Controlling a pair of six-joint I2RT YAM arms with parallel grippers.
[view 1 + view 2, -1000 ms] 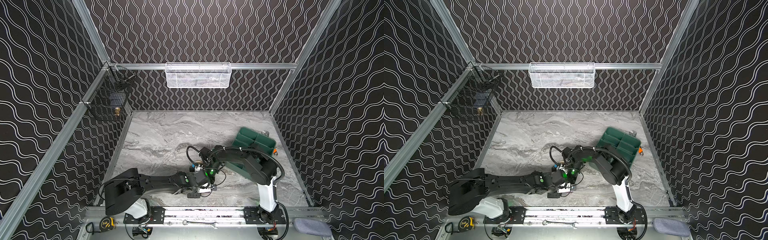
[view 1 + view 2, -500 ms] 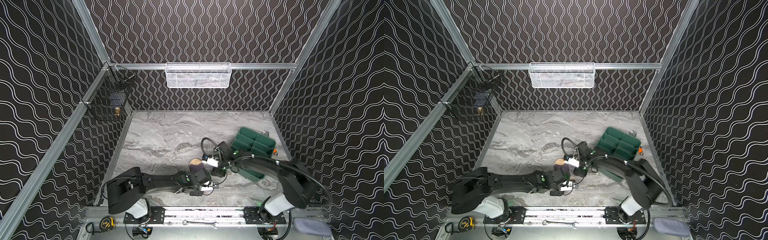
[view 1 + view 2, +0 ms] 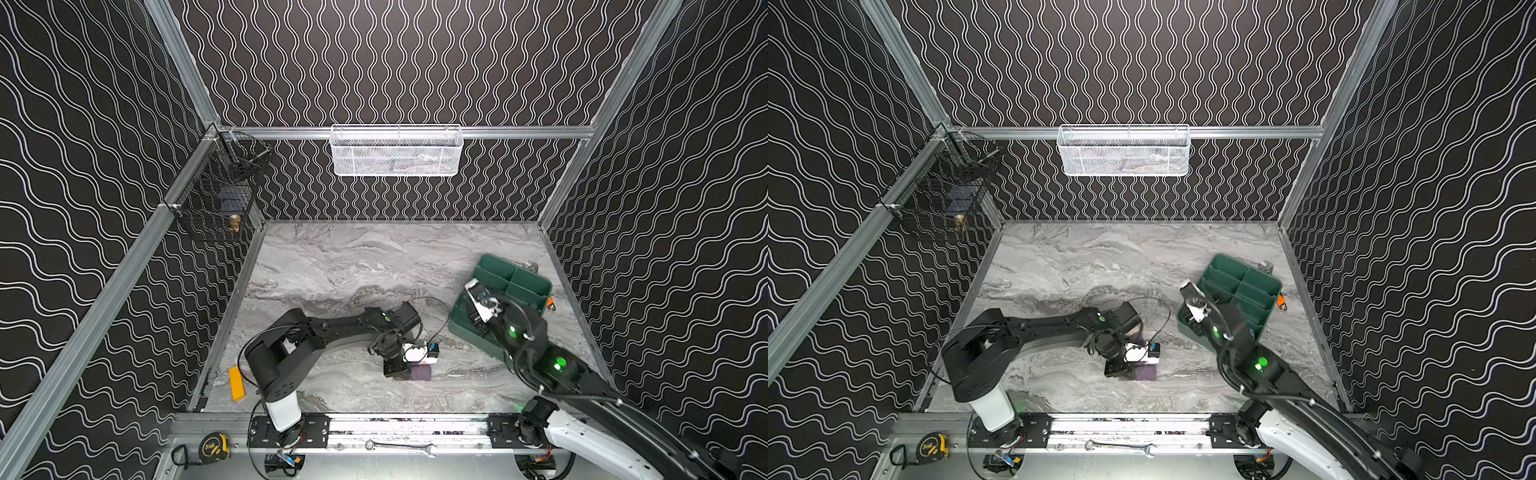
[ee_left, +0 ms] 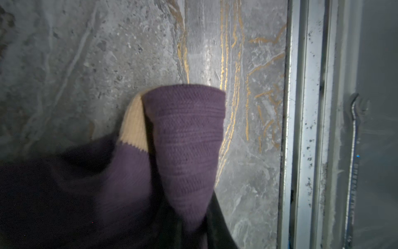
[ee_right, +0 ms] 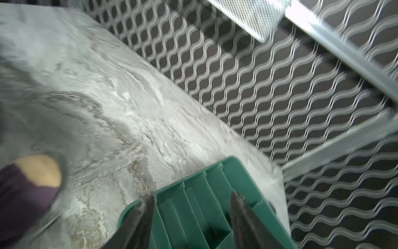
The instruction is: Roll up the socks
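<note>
A purple sock with a peach toe (image 4: 185, 138) lies lengthwise on the marble table near the front middle, seen in both top views (image 3: 422, 372) (image 3: 1147, 372). My left gripper (image 3: 409, 368) (image 3: 1133, 368) (image 4: 190, 228) is shut on the sock, and its fingers are mostly hidden by the cloth. My right gripper (image 3: 473, 289) (image 3: 1187, 289) (image 5: 191, 200) stands open with nothing between its fingers, over the near-left corner of the green tray. The right wrist view shows the sock (image 5: 30, 185) off to one side, apart from that gripper.
A green divided tray (image 3: 523, 276) (image 5: 206, 189) sits at the right of the table. A white mesh basket (image 3: 395, 151) hangs on the back wall and a black wire basket (image 3: 214, 203) on the left wall. A yellow block (image 3: 237, 382) lies front left. A wrench (image 3: 399, 446) rests on the front rail.
My right gripper opened, let go of the sock and drew back to the right over the green tray. The left gripper kept the sock and shifted slightly right, its arm re-posed.
</note>
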